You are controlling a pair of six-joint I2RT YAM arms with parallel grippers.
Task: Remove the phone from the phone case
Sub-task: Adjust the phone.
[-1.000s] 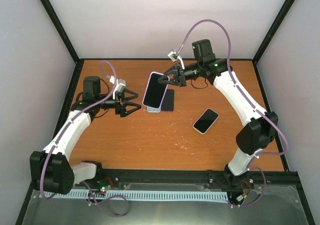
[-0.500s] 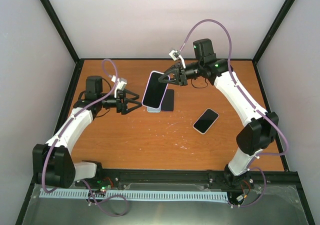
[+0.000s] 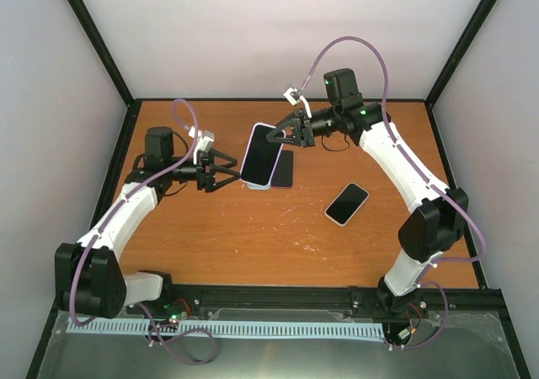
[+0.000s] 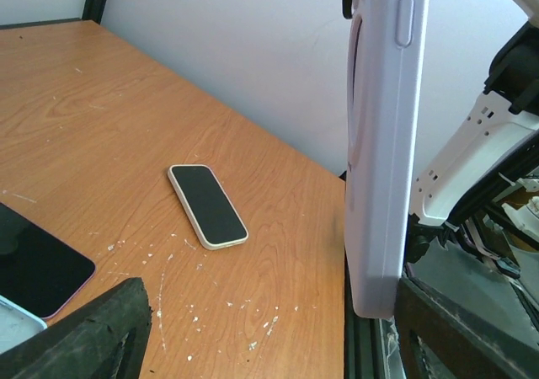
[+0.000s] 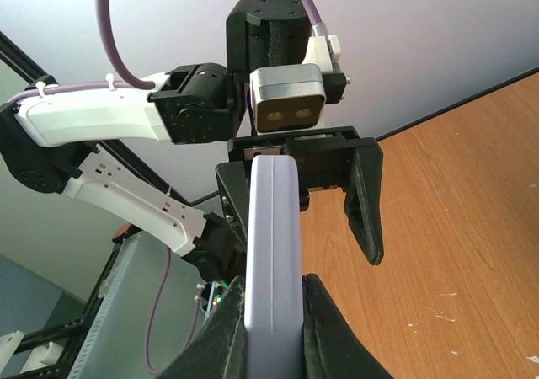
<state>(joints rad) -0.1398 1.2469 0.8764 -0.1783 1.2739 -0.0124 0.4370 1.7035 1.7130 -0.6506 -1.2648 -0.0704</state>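
Observation:
A phone in a lavender case (image 3: 262, 153) is held off the table, tilted, by my right gripper (image 3: 284, 132), which is shut on its far end. In the right wrist view the two fingers (image 5: 226, 328) clamp the case's edge (image 5: 274, 244). My left gripper (image 3: 226, 170) is open and empty at the case's left side. In the left wrist view the case (image 4: 383, 143) stands edge-on just inside my right-hand finger (image 4: 472, 333), not touching the left gripper (image 4: 265, 307). The left gripper also shows in the right wrist view (image 5: 299, 185), its jaws spread either side of the case.
Under the held phone a bare black phone (image 3: 283, 168) and a light blue case (image 3: 257, 184) lie on the wooden table (image 3: 253, 236). A phone in a cream case (image 3: 347, 204) lies to the right; it also shows in the left wrist view (image 4: 206, 205).
My left gripper has closed a little beside the held phone's lower end. The right gripper has shifted the phone slightly while keeping hold of it.

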